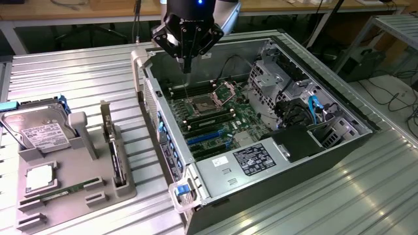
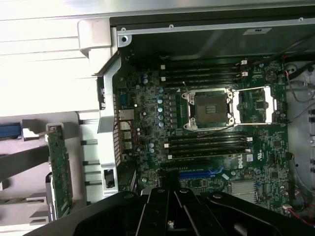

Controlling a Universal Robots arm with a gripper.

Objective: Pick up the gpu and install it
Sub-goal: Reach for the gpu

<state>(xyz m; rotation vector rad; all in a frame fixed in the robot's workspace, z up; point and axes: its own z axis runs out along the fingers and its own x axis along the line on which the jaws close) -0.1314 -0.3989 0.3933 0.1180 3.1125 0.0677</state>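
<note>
In the exterior view, you see the gripper (image 1: 187, 66) at twelve o'clock, poised over the open computer case (image 1: 274, 205). Its fingers are pressed together with nothing between them, and the tip hangs above the motherboard (image 1: 228, 117) near the processor socket (image 1: 199, 104). The gpu (image 1: 116, 159) stands on edge in the gray holder (image 1: 78, 169), at eight o'clock from the gripper and just outside the case. The hard drive (image 1: 40, 131) sits at ten o'clock from the gpu.

In the wrist view, the gpu (image 2: 60, 167) stands in its holder beside the case's outer wall, well apart from the gripper.
</note>
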